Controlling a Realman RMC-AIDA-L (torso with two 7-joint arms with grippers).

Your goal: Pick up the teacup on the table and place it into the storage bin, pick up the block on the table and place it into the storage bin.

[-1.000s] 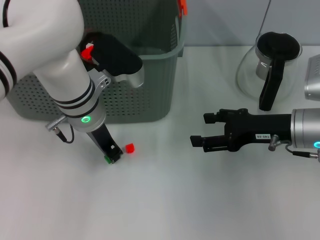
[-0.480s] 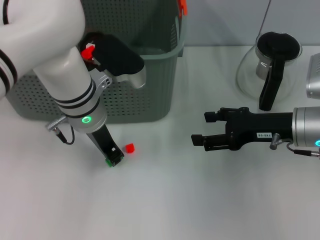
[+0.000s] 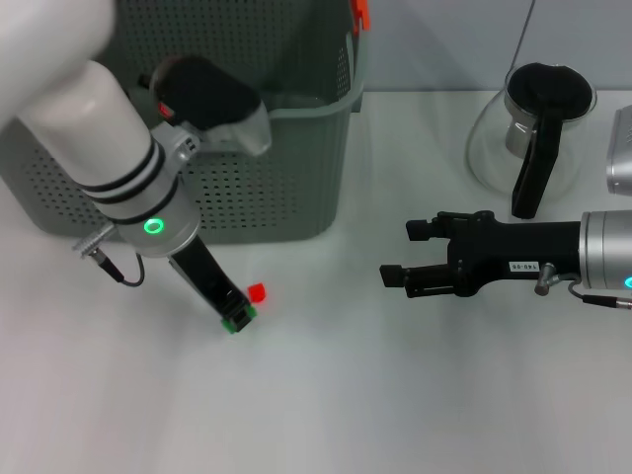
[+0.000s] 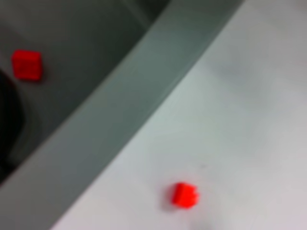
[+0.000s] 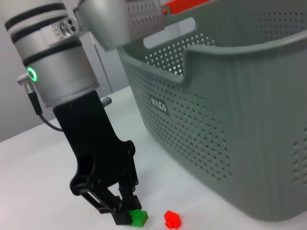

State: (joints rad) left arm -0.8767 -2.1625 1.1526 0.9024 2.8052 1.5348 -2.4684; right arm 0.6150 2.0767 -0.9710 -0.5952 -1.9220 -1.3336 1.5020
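Two small blocks show in the head view: a green block (image 3: pixel 240 319) held at the tip of the left gripper (image 3: pixel 235 314), and a red block (image 3: pixel 257 292) on the table just beside it, both in front of the storage bin (image 3: pixel 296 178). The right gripper (image 3: pixel 395 277) hangs parted and empty off to the right, near a glass pot (image 3: pixel 533 128).

The left wrist view shows the red block (image 4: pixel 184 195) on the table near the bin wall (image 4: pixel 120 120), and another red block inside the bin.

In the right wrist view, the left gripper (image 5: pixel 128 216) stands low, its fingers against the green block (image 5: pixel 139 217), the red block (image 5: pixel 172 219) apart. The green block is clamped. The block pick seems in hand; next comes a lift over the rim.
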